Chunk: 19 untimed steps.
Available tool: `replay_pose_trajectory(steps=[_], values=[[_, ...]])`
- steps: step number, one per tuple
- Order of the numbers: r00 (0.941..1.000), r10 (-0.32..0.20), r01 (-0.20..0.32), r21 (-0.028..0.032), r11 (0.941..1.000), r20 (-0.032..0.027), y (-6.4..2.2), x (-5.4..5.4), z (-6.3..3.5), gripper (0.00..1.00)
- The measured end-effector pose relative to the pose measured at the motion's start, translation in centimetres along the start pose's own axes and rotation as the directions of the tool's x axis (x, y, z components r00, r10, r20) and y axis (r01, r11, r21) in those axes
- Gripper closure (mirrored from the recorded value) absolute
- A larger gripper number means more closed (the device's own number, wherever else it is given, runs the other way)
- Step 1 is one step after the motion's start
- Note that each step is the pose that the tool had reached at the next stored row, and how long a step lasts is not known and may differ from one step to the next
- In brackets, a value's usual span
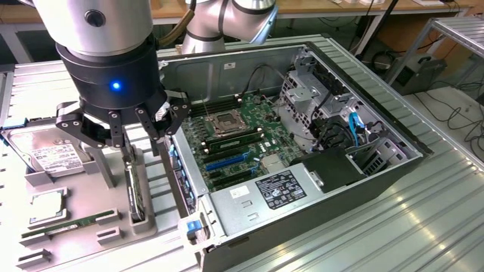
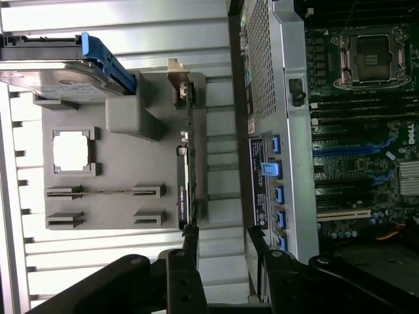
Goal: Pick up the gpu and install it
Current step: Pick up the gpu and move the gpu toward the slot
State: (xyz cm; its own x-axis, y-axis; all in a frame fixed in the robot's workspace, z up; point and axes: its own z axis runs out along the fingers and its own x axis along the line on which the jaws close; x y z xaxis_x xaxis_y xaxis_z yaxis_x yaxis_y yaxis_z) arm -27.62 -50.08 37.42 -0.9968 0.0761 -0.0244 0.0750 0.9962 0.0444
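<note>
Step in hand: approach for the pick. No grasp yet.

- Claw (image 1: pixel 135 146) is hanging part open and holding nothing. Its fingers (image 2: pixel 190 243) are pointing down, and nothing is lying between them.
- Gpu (image 1: pixel 135 195) is standing on its long edge in a slot of the grey tray (image 1: pixel 90 190), just below the claw and apart from it. It is not yet lifted or touched.
- In the wrist view the gpu (image 2: pixel 188 176) is running out ahead of the claw (image 2: pixel 221 241) as a thin dark line. Its silver bracket (image 2: pixel 178 82) is sitting at the far end.
- The card is lining up nearer the finger on the tray side than the middle of the gap. Parallax may be adding to this, so I am not reading it as a true offset.
- The open case (image 1: pixel 325 187) is lying beside the claw, on the side away from the tray. Its board (image 1: pixel 242 136) is facing up, and the blue slots (image 1: pixel 226 161) are showing free.
- The drive (image 1: pixel 47 152) is sitting on the tray beyond the gpu, on the claw's far side from the case.
- Tray and case are both resting on the ribbed metal surface (image 1: pixel 393 226).

Judgement on what a grasp is calling for:
- the card's top edge centred between the fingers
- a straight descent
- a close across the thin faces, clear of the tray's posts
</note>
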Motion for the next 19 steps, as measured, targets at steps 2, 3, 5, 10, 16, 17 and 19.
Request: replay_pose_trajectory(steps=[2, 3, 5, 10, 16, 17, 19], values=[[1.0, 0.0, 0.0, 0.0, 1.0, 0.0, 0.0, 0.0, 0.07, 0.58], [1.0, 0.0, 0.0, 0.0, 1.0, 0.0, 0.0, 0.0, 0.1, 0.58], [1.0, 0.0, 0.0, 0.0001, 1.0, -0.0001, -0.01, 0.01, 0.17, 0.58], [1.0, 0.0, 0.0, 0.0, 1.0, 0.0, -0.01, 0.01, 0.32, 0.58], [1.0, 0.0, 0.0, 0.0001, 1.0, 0.0, -0.02, 0.01, 0.51, 0.58], [1.0, 0.0, 0.0, 0.0, 1.0, 0.0, -0.02, 0.01, 0.54, 0.58], [1.0, 0.0, 0.0, 0.0001, 1.0, -0.0001, -0.03, 0.01, 0.59, 0.58]])
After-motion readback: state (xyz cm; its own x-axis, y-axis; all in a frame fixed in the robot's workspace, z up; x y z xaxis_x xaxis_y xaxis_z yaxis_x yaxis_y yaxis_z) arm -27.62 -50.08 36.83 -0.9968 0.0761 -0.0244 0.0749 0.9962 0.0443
